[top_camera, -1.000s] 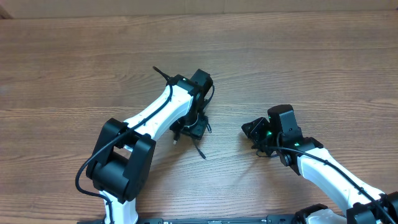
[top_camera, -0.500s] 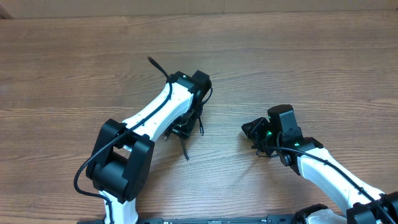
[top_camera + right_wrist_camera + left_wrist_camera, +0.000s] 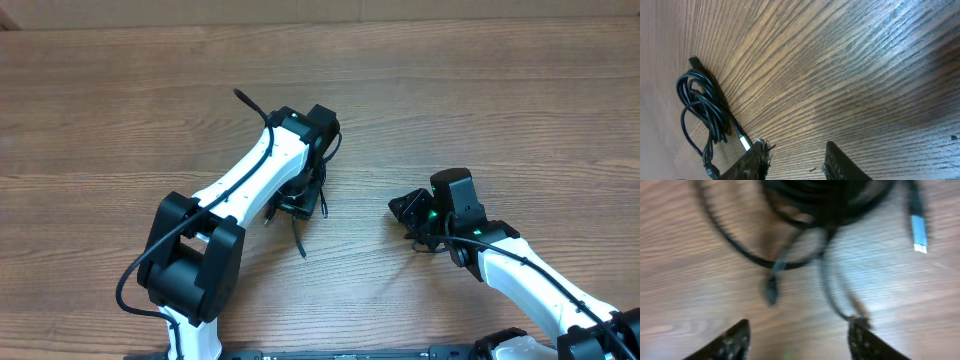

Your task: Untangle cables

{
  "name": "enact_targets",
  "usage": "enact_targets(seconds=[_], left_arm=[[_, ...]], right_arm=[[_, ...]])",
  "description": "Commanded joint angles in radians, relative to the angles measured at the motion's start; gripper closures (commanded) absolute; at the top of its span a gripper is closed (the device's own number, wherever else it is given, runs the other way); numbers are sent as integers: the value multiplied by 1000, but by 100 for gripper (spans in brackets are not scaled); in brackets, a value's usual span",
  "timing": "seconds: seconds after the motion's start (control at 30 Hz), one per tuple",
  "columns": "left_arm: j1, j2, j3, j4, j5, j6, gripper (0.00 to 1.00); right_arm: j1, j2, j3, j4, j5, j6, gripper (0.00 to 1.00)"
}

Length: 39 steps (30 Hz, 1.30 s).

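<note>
**A:** What does your left wrist view add to the overhead?
**B:** The cables (image 3: 830,200) bunched just beyond your left gripper (image 3: 799,330), whose jaws stand apart, holding nothing. Overhead, the left arm (image 3: 250,175) covers most of them.
**A:** Room?
**B:** Your right gripper (image 3: 796,147), parted and empty, sits well apart from the left gripper, with table (image 3: 500,100) between.

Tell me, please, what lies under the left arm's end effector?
The bunched black cables lie on the wooden table beneath the open left end effector, one pale plug end showing. From overhead, the arm covers most of the bunch.
</note>
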Motion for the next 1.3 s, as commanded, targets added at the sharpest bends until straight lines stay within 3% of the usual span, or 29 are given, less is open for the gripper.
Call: enact_targets(seconds=[0.0, 0.03, 0.07, 0.23, 0.4, 0.63, 0.73, 0.8, 1.07, 1.2, 1.27], left_arm=[[-4, -12, 21, 0, 160, -90, 53], [-11, -12, 19, -8, 159, -131, 63], [-15, -12, 18, -16, 159, -136, 64], [-37, -12, -19, -30, 155, -162, 65], [-53, -12, -139, 80, 109, -204, 60], [-49, -12, -235, 216, 104, -217, 64], [-49, -12, -237, 249, 104, -217, 78], [-49, -12, -235, 253, 105, -211, 96], [-42, -13, -27, 14, 111, -12, 96], [-42, -13, 90, -55, -39, 6, 95], [-42, -13, 114, -62, -125, 14, 89]], right_arm=[[6, 0, 15, 6, 11, 3, 64], [6, 0, 15, 5, 11, 3, 65], [6, 0, 15, 5, 11, 3, 64], [6, 0, 15, 5, 11, 0, 65], [6, 0, 15, 6, 11, 0, 64], [6, 0, 15, 6, 11, 0, 64], [6, 0, 15, 6, 11, 0, 64], [6, 0, 15, 6, 11, 0, 64], [6, 0, 15, 14, 11, 0, 64], [6, 0, 15, 14, 11, 0, 64], [6, 0, 15, 13, 11, -1, 64]])
